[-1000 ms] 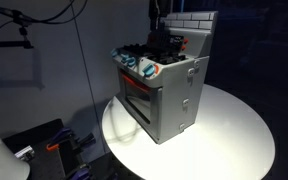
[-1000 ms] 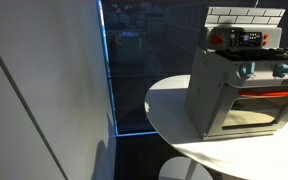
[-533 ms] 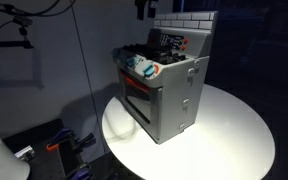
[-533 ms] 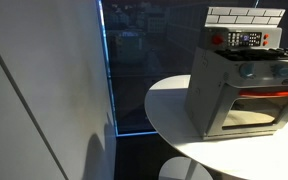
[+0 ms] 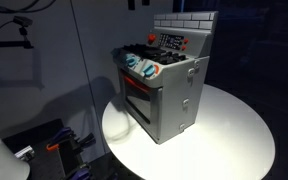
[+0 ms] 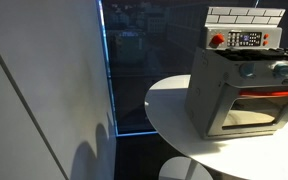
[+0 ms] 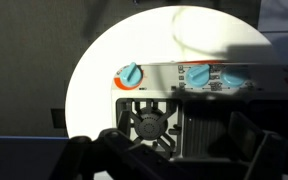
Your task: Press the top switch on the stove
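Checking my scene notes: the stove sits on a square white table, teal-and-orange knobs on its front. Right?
No: the table is round, not square, as both exterior views show. The stove does sit on it, teal-and-orange knobs on its front.

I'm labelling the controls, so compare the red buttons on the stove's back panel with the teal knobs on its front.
Colour: the red buttons are plain red, while the teal knobs show orange rims. Place: the buttons sit on the back panel of the stove, behind the burners. The knobs line the front, above the oven door. Count: three buttons, several knobs. Both look round.
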Action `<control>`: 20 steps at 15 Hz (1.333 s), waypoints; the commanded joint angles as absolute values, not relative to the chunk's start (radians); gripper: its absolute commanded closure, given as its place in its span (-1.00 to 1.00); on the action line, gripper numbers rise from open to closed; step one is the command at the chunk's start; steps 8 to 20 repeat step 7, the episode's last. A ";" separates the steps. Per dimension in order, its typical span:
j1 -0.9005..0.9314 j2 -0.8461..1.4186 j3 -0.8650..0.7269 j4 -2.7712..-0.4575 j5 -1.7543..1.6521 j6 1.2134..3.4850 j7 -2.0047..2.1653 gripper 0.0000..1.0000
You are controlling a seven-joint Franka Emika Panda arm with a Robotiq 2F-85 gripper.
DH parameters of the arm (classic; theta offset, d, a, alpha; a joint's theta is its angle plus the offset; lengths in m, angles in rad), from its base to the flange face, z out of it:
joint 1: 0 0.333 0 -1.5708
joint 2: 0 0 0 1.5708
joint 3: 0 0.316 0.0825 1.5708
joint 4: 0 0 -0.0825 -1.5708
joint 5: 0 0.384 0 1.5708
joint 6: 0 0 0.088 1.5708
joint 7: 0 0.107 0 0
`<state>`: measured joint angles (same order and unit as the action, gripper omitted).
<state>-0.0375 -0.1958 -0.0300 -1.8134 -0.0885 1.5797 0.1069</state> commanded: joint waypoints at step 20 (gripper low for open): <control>-0.039 -0.238 -0.027 -1.882 -0.088 1.625 0.072 -1.00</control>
